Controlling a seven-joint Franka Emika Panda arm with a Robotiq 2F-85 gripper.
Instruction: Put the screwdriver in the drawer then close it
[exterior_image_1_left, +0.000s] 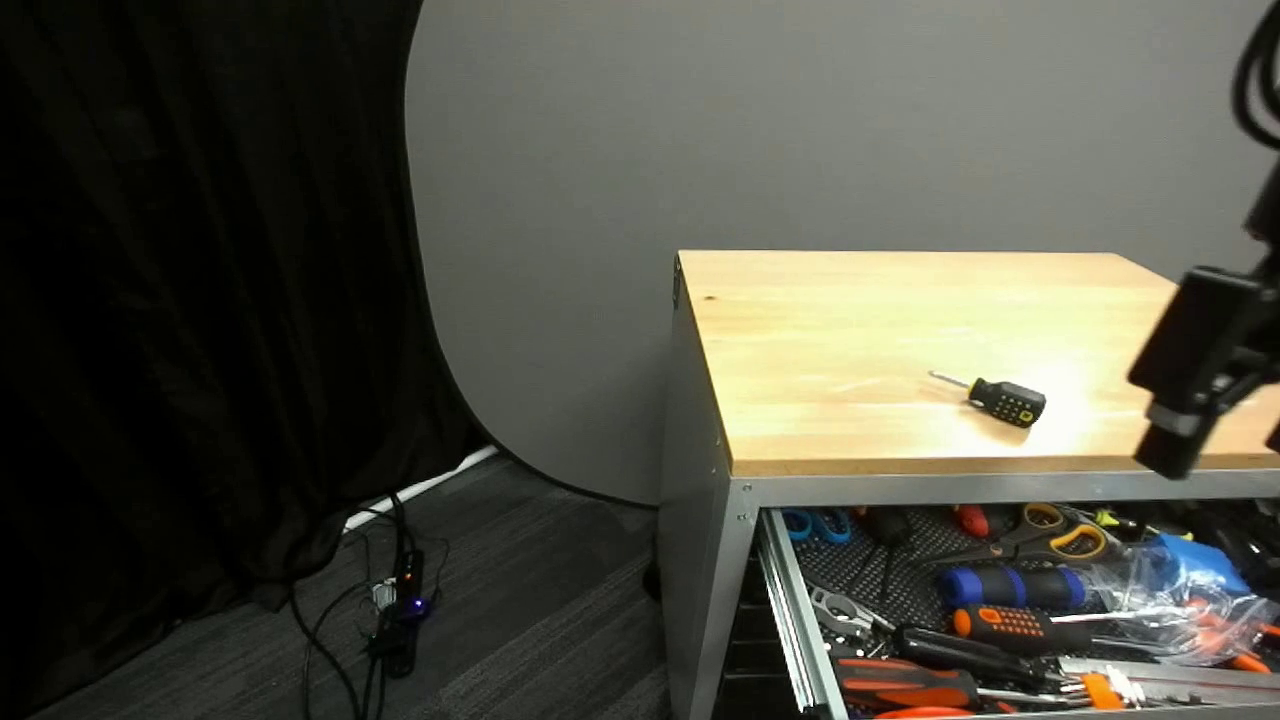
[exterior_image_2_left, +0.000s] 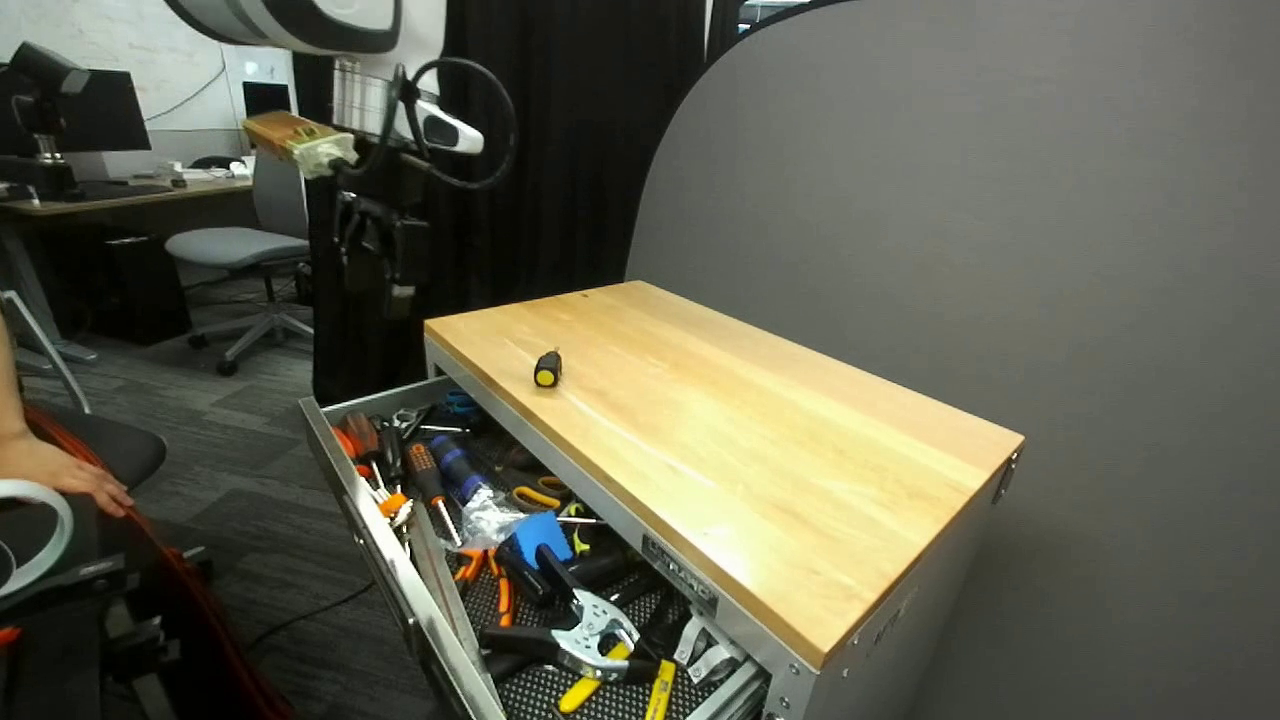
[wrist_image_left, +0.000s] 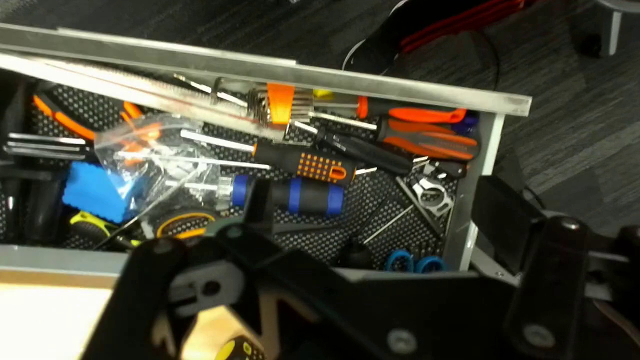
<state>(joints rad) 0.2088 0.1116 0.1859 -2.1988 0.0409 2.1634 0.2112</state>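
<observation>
Stubby screwdriver (exterior_image_2_left: 547, 368): lies on its side on the wooden worktop (exterior_image_1_left: 850, 310), near the front edge, outside the drawer (wrist_image_left: 400, 89).
From my gripper (wrist_image_left: 377, 210) to it: down and inward, toward the worktop; in the wrist view only its yellow butt and a bit of dotted grip show, at the bottom, partly hidden by my own parts.
Shaft (exterior_image_1_left: 949, 380): points toward the end of the cabinet (exterior_image_1_left: 692, 480) where the blue loop handles (wrist_image_left: 431, 259) lie, slanting back from the front edge; the butt faces the opposite way.
Handle (exterior_image_1_left: 1008, 402): black, short and thick, with yellow dots and a yellow collar; the shaft beyond it is thin, bare metal.
My fingers (wrist_image_left: 502, 215): spread wide, holding nothing. They part nearly along the cabinet's length, so I judge I need to turn my wrist before I can pinch squarely across the handle.
Nearer reach: mine; a person's hand (exterior_image_2_left: 70, 475) is well apart, past the drawer's front.
Drawer: pulled out and crowded with tools; the orange-dotted screwdriver (wrist_image_left: 305, 162) in there is not the one I want. Neither placing nor closing is done.
</observation>
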